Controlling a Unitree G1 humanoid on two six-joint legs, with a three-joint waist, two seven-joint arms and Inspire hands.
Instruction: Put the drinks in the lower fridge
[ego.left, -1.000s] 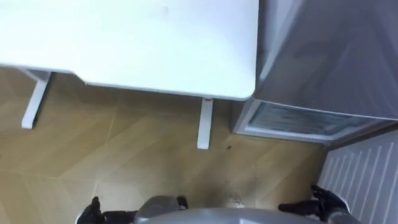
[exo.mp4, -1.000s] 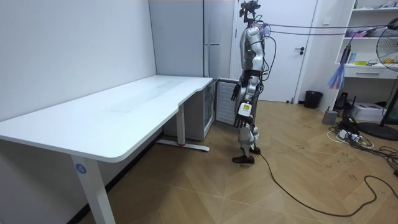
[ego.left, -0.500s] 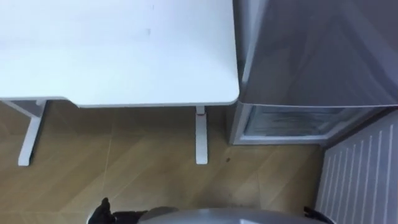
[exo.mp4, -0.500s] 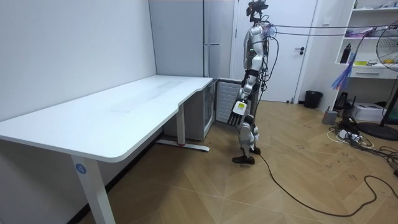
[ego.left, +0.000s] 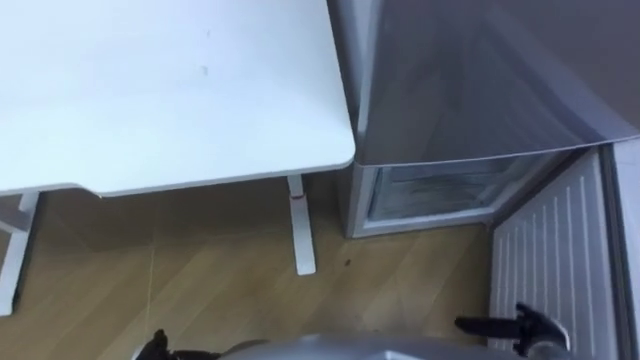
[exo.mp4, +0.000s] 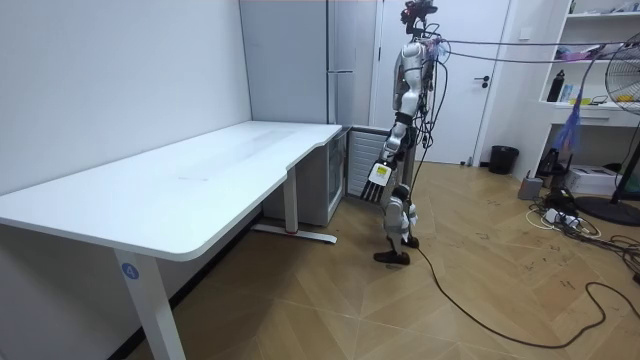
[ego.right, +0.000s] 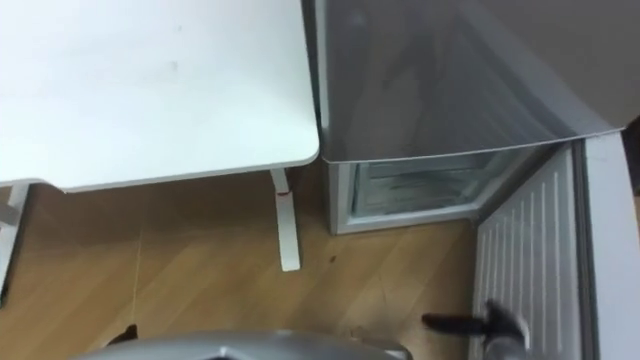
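My right hand (ego.left: 520, 328): relaxed, empty, just beside the open fridge door (ego.left: 560, 250). My left hand (ego.left: 155, 345): state I cannot tell. The drinks: I cannot locate them. Risk: my next turn swings the right hand into the fridge door, shutting the lower fridge (ego.left: 430, 190).

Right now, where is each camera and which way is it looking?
Left eye view: on the robot's head, looking down at the table, the fridge and its open lower door; the right hand shows at the bottom edge.
Right eye view: just beside it, same scene, same hand.
Room view: standing across the room, facing the whole robot beside the fridge.
All three share the table and fridge.
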